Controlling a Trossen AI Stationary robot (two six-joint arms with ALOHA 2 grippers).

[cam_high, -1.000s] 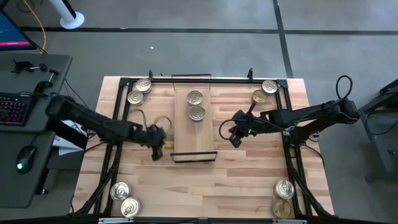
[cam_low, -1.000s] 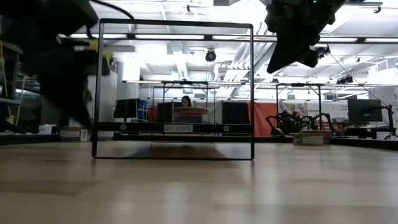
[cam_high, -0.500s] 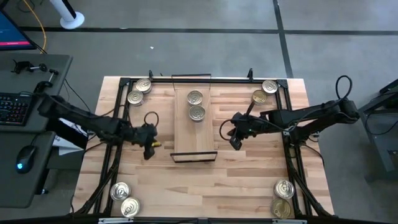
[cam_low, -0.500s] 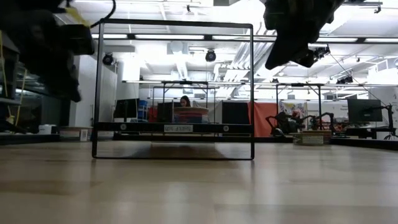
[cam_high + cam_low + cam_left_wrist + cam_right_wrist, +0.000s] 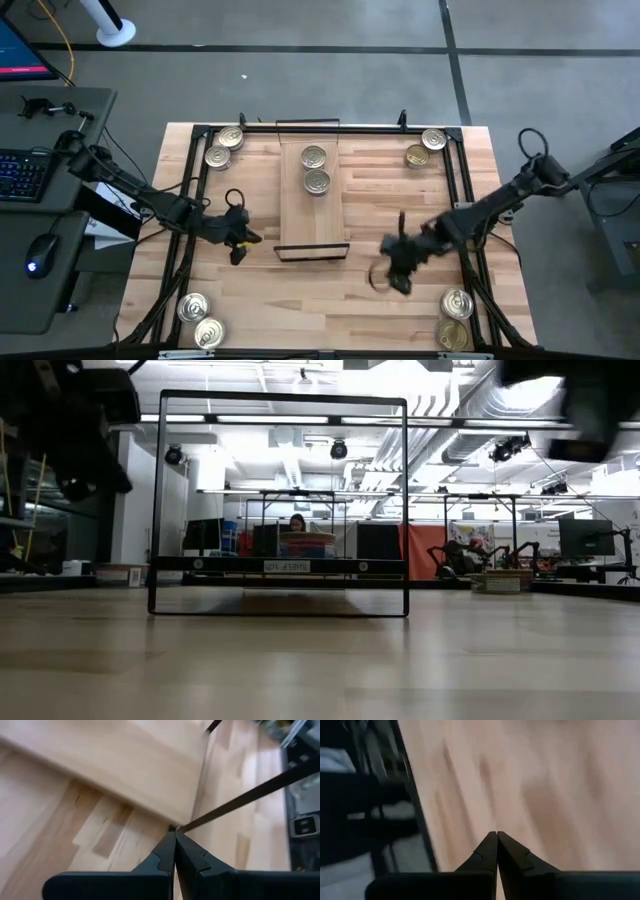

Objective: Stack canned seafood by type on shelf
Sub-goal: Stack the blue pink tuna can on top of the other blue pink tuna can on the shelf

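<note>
Two tins [image 5: 316, 169] sit on the shelf [image 5: 312, 215], and the left gripper [image 5: 238, 238] and right gripper [image 5: 398, 270] hang empty beside it, fingers pressed together.

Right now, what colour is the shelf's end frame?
Black; the shelf frame shows best in the low view.

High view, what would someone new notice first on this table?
Probably the long wooden shelf in the middle of the table, with two tins sitting on its far half. Next, pairs of tins tucked into all four corners of the table. Then the two dark arms: the left claw shut just left of the shelf's near end, and the right claw shut over bare wood near the right front corner.
</note>
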